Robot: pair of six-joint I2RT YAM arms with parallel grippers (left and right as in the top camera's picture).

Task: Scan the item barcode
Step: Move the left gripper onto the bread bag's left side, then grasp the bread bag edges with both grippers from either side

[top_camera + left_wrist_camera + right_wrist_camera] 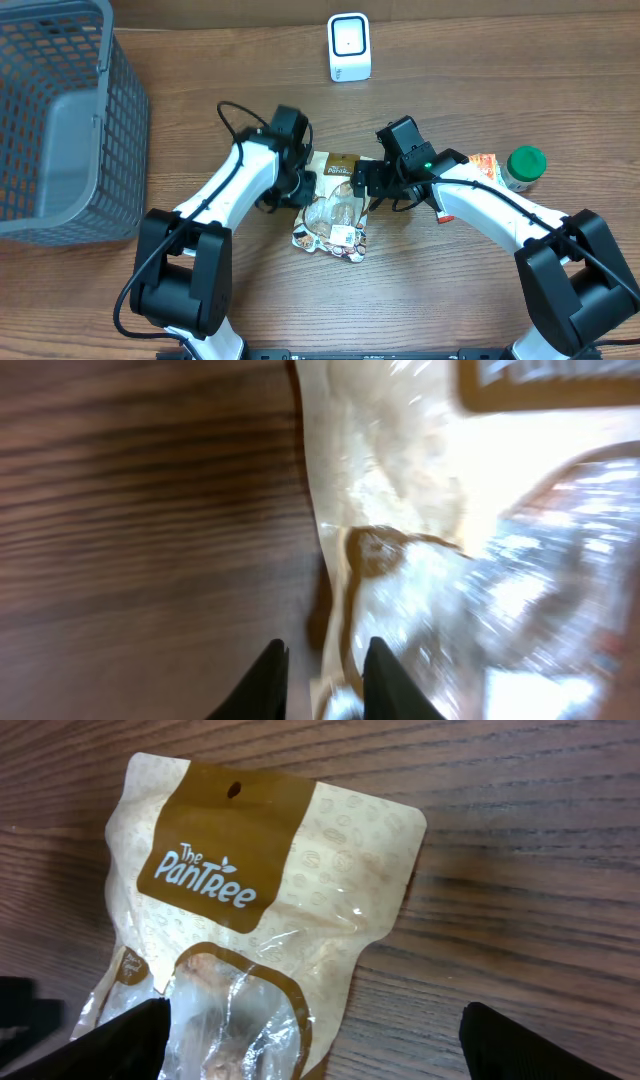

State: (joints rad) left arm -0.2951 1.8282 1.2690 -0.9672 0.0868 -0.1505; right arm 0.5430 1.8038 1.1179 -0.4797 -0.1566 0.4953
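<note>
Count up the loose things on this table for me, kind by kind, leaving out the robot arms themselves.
Grey mesh basket: 1
White scanner: 1
Snack pouch: 1
Green-lidded jar: 1
Orange packet, partly hidden beside the jar: 1
Total: 5

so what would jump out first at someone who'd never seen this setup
The snack pouch with its brown The PanTree label lies mid-table, with the left gripper at its edge and the right gripper spread wide above it. A big grey mesh basket fills the left end of the table. A small white scanner stands at the far edge.
</note>
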